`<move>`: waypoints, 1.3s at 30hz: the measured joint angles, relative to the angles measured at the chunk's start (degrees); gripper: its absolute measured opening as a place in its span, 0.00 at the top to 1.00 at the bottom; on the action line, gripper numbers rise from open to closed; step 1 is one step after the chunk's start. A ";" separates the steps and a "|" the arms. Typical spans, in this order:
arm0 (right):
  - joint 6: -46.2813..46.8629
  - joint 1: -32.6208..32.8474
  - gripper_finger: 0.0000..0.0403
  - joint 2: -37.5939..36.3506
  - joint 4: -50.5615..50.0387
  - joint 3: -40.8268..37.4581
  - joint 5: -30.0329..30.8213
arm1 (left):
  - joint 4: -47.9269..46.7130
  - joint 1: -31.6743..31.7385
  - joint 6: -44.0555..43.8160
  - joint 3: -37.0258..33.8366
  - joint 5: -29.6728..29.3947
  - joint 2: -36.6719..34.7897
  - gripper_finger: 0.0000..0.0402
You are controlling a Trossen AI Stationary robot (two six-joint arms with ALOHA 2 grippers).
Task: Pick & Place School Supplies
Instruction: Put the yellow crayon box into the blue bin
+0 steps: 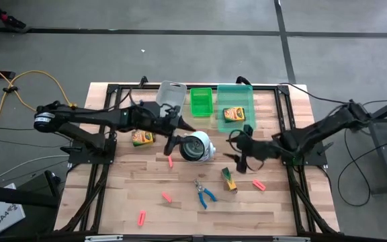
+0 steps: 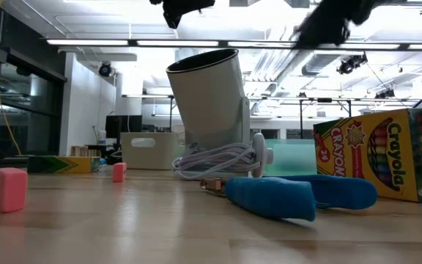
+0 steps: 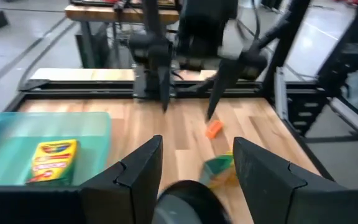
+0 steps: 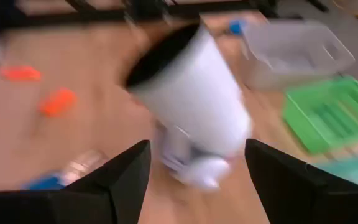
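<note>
Both arms met over the table's middle, the left gripper [image 1: 171,142] and right gripper [image 1: 242,159] spread wide and empty, flanking a round white dark-faced device [image 1: 197,147]. Blue-handled pliers [image 1: 205,193], a green-and-yellow crayon box [image 1: 229,179] and red-pink stubs [image 1: 259,184] lay unsorted nearby, likely awaiting pickup.

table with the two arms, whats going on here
Two robot arms are sorting school supplies. Both claws are open and empty: the left claw and right claw flank the round white object. One crayon box lies in the teal bin; pliers and red-pink stubs remain on the table.
</note>
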 joint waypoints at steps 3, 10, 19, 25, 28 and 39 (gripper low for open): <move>0.17 4.28 0.38 3.02 -1.69 5.33 3.83 | -0.27 -2.09 0.00 0.00 -0.01 0.00 0.52; 13.10 7.74 0.38 14.65 -21.05 23.07 5.91 | -1.79 -5.62 0.02 0.02 -0.17 0.00 0.52; 43.03 6.35 0.38 27.69 -47.68 40.06 -10.38 | -8.86 -7.69 4.67 0.02 -2.85 0.00 0.52; 58.88 4.03 0.38 30.57 -48.32 40.97 -22.82 | -12.23 -7.91 5.40 0.02 -2.85 0.00 0.52; 61.54 3.68 0.38 31.73 -48.58 40.97 -24.52 | -13.69 -7.91 5.24 0.02 -2.85 0.00 0.52; 66.81 3.66 0.38 33.85 -50.33 40.91 -23.02 | -15.28 -7.93 4.87 0.02 -2.81 0.00 0.52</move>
